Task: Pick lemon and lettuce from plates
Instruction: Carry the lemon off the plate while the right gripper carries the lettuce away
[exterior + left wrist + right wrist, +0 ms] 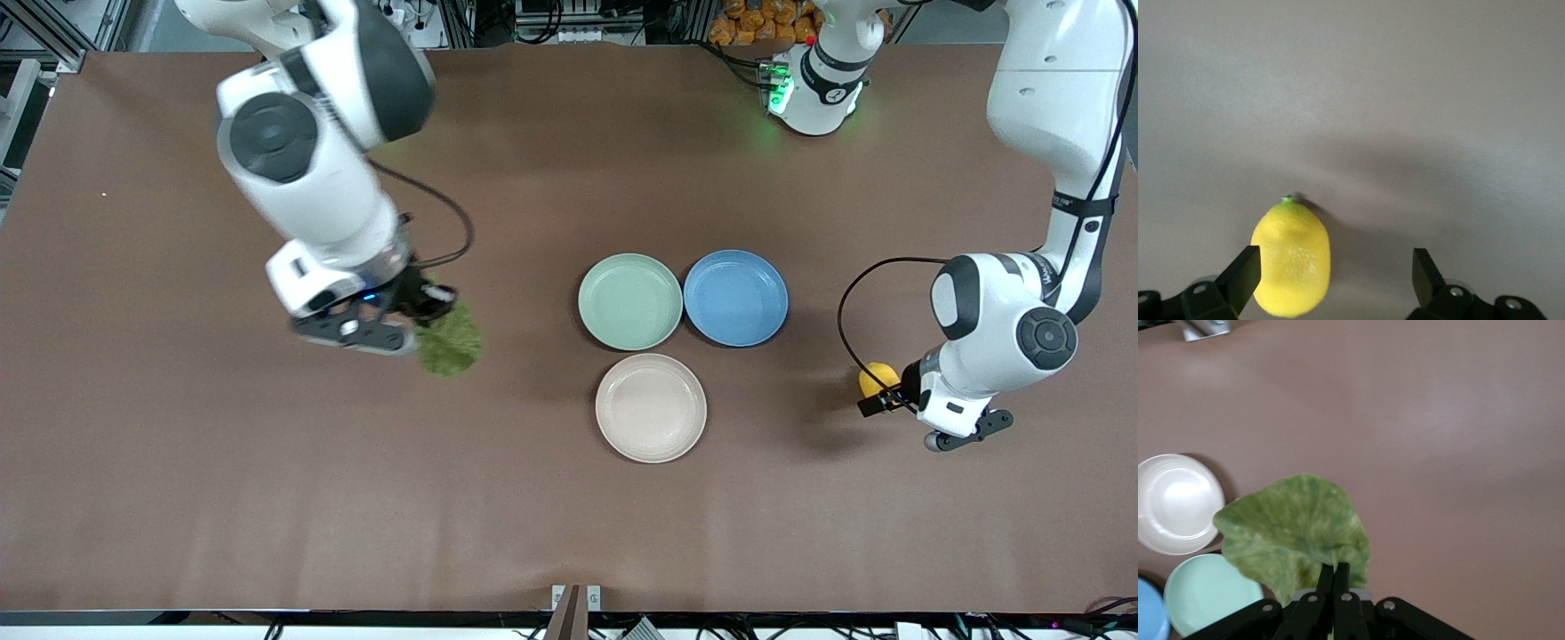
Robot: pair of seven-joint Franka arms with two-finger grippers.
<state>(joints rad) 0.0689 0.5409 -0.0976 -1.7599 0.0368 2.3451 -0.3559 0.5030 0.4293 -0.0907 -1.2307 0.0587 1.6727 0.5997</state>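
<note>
Lemon (876, 377) down on bare tabletop (178, 498) toward left arm's end, well apart from the plates, below left gripper (889, 398). From left wrist view: lemon (1291, 259) lying on the table below spread, raised fingers (1239, 277), touching neither. Grip let go; nothing clamped.

Lettuce (449, 340) pinched at stem edge by right gripper (425, 313), up over bare table toward right arm's end. From right wrist view: leaf (1295, 533) hanging out flat from closed fingertips (1325, 580), jaws pressed together on it. Cannot tell from these views how high above the surface.

Mint green plate (629, 301), beige plate (651, 407) and blue plate (735, 297) clustered mid-table, mint and blue side by side and nearly touching, beige nearer the front camera. All three bare.

Progress, as judged: both items off the plates, so picking part done. Lemon apparently set down and released. Left over: lowering and releasing lettuce, then pulling both arms clear.
</note>
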